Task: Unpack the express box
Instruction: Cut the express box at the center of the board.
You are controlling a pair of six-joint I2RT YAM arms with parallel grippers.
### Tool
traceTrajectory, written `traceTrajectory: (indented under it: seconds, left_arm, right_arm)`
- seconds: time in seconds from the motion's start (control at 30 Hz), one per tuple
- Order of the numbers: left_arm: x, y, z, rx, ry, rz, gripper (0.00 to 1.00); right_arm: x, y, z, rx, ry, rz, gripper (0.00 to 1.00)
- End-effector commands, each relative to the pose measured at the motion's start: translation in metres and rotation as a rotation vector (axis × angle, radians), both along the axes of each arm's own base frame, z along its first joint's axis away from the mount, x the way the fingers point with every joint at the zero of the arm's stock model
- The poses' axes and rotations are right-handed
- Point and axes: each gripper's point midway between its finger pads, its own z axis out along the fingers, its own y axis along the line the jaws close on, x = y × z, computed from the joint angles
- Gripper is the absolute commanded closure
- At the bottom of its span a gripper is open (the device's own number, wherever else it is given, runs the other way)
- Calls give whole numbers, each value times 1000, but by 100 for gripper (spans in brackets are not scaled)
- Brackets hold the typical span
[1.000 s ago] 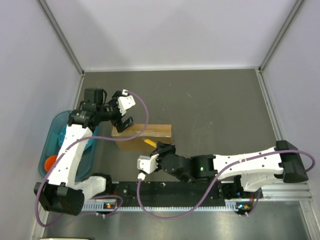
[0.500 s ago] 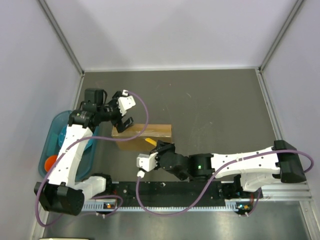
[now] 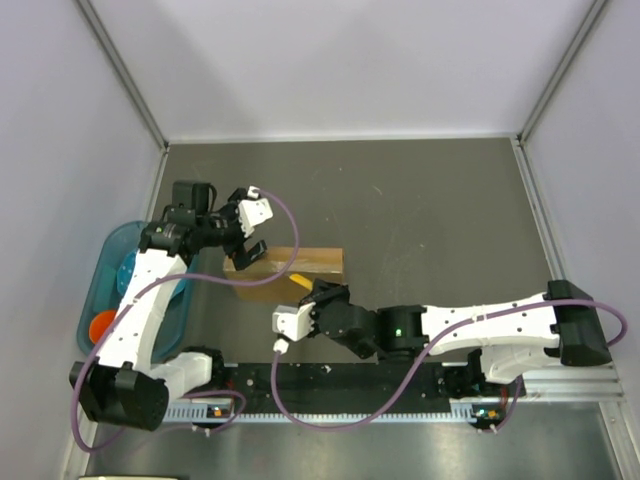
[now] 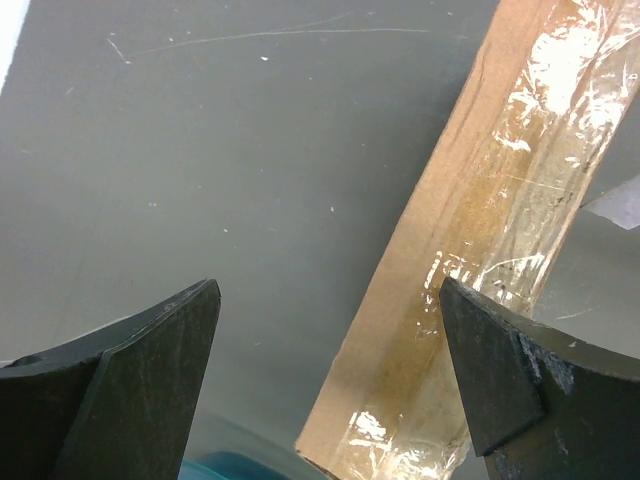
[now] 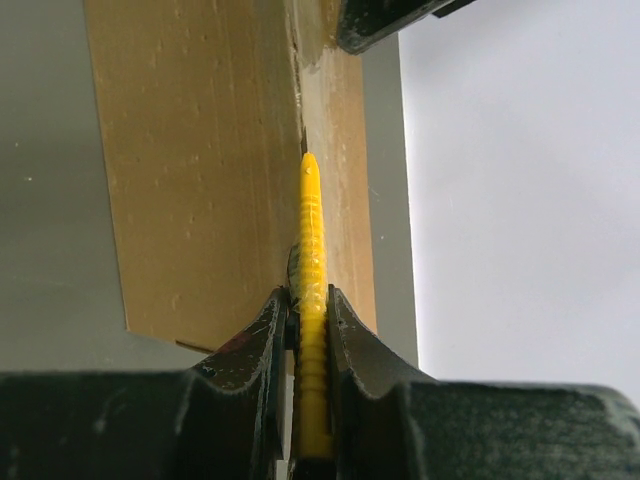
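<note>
The left end effector (image 4: 328,290) holds its dark fingers (image 4: 130,380) wide apart above the grey table (image 4: 200,150). The express box (image 4: 480,200), clear tape (image 4: 545,140) along its edge, slants from 1 o'clock to 6 o'clock.

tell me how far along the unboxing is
Done: the right gripper is shut on the yellow knife, tip at the seam of the express box. In hand: the cut, with the open left gripper by the box's left end. Left: opening the flaps, which are shut; nothing is out.
</note>
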Motion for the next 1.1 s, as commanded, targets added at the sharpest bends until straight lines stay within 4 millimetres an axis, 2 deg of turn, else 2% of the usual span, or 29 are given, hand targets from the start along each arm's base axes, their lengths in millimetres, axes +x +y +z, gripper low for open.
traceTrajectory:
  seconds: [0.0,0.37,0.5,0.57,0.6,0.63,0.67,0.7,0.73,0.77,0.8,0.83,0.87,0.97,1.07]
  left_arm:
    - [-1,-4,-5,-15,4,-30,3]
    - [-1,-4,-4,-18,1,-29,3]
    - [-1,-5,2,-33,-5,-25,3]
    - [-1,-7,12,-44,-18,-29,3]
    - [-5,-7,14,-40,-13,-46,2]
    - [-10,-12,25,-53,-33,-86,2]
    - [-18,-13,32,-50,-46,-123,1]
    - [-25,-15,40,-25,-116,-214,1]
    - [-46,-20,47,-43,-99,-285,1]
    - [-59,-23,56,-43,-141,-347,1]
    - [-67,-25,64,-26,-217,-431,1]
    - [-89,-34,77,-91,-200,-495,1]
    - [-99,-37,84,-109,-215,-532,1]
    - [-124,-47,109,-183,-244,-630,1]
    - [-132,-52,123,-229,-236,-627,1]
  right_arm:
    - [7,9,35,102,-19,-20,100]
    - [4,10,31,106,9,-9,100]
    - [-1,10,25,112,48,-4,100]
    - [-6,14,37,190,108,14,100]
    - [-7,12,41,208,136,15,100]
    - [-9,12,44,254,199,2,100]
    - [-13,16,62,304,264,39,100]
    - [-8,9,61,302,317,19,100]
    - [-10,8,67,354,388,13,100]
    - [-17,12,76,384,449,61,100]
    - [-12,7,83,416,483,58,100]
    - [-16,6,81,420,545,61,100]
    - [-25,10,88,433,584,109,100]
    - [-33,13,97,443,640,157,100]
    - [-38,13,97,415,663,177,100]
